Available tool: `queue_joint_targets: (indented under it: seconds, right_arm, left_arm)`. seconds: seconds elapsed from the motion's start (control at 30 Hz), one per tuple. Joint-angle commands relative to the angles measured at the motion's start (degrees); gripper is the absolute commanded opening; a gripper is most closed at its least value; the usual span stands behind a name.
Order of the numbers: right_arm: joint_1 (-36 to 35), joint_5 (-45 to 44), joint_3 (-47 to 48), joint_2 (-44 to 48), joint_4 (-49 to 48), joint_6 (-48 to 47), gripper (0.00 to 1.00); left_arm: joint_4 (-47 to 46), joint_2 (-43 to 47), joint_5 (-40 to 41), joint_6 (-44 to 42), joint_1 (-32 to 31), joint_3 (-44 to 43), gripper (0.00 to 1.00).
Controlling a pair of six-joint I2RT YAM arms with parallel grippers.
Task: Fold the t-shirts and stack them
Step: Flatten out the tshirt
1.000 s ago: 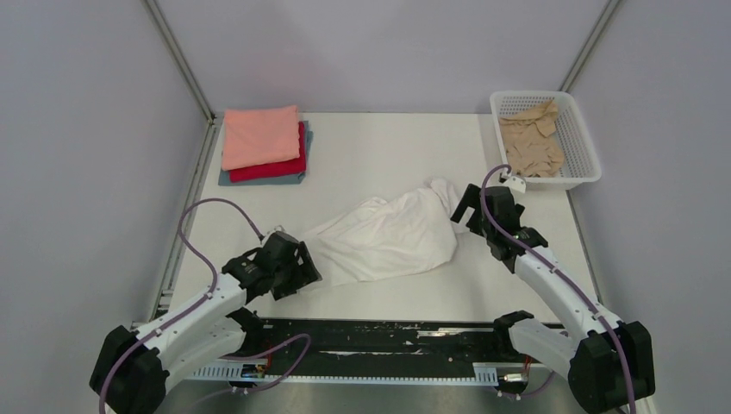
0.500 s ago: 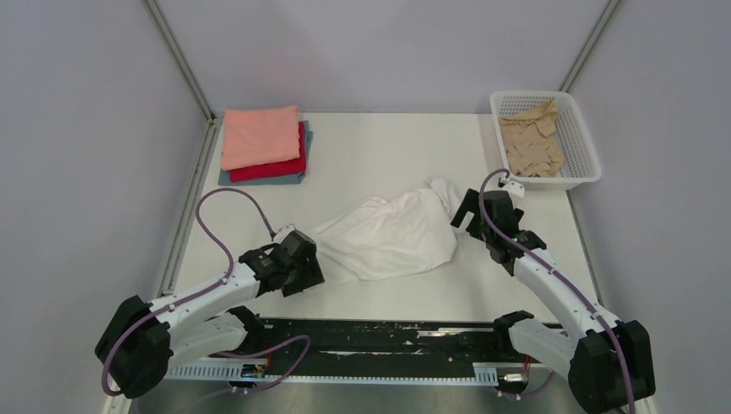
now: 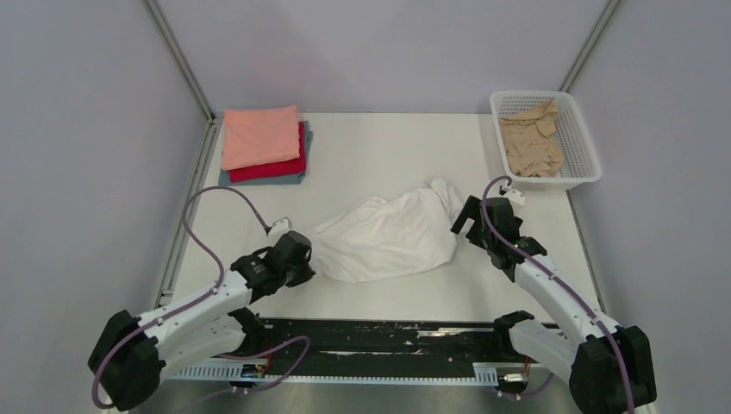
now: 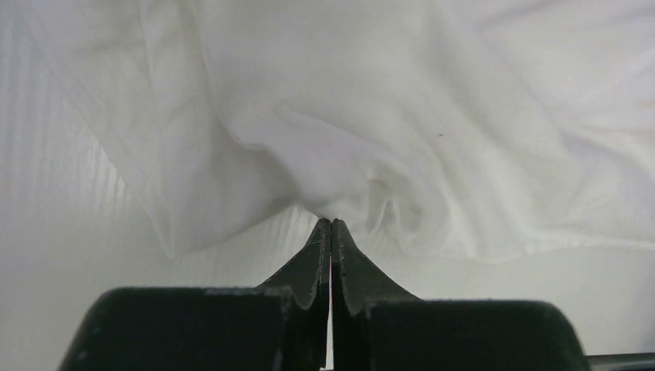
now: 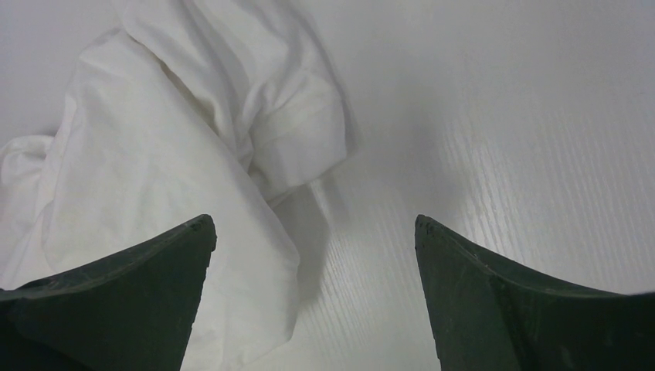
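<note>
You are about three shirts into this job, by the look of it: a pink shirt point(image 3: 259, 136), a red shirt point(image 3: 271, 171) and a grey-blue shirt point(image 3: 263, 179) lie folded one on top of another at the far left corner of the table point(image 3: 388, 147), pink uppermost. What is left for you is the white shirt point(image 3: 392, 237), which lies crumpled and unfolded in the middle of the table, and the tan shirt point(image 3: 530, 142), which sits bunched in the basket point(image 3: 590, 155) at the far right corner, untouched. The white one is only at the first step, since nothing of it is spread flat yet. Your left gripper point(image 4: 330, 226) has its jaws pressed together on a small pinch of cloth at the shirt's near left end, where the fabric puckers toward the tips. Your right gripper point(image 5: 313, 222) stands with its jaws wide apart and holding nothing, just above the shirt's right end, one finger over cloth and the other over bare table. So you have a grasp on one end only, and the spreading, folding and stacking of two shirts remain.
</note>
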State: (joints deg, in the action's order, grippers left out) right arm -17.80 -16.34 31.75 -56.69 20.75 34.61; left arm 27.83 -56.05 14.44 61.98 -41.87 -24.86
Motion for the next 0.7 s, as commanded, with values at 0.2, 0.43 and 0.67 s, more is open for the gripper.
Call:
queue_joint_targets:
  seconds: [0.2, 0.43, 0.67]
  right_arm:
    - [0.3, 11.9, -2.6, 0.9, -0.9, 2.2, 0.89]
    - [0.3, 20.1, -5.4, 0.2, -4.8, 2.7, 0.74]
    - [0.4, 20.1, -7.1, -2.3, -11.8, 4.8, 0.58]
  left_arm:
    - [6.0, 21.3, 17.1, -5.1, 3.6, -2.4, 0.0]
    - [8.4, 25.8, 19.1, -5.1, 4.1, -3.1, 0.0]
    - [7.8, 25.6, 18.1, -5.6, 4.1, -2.4, 0.0]
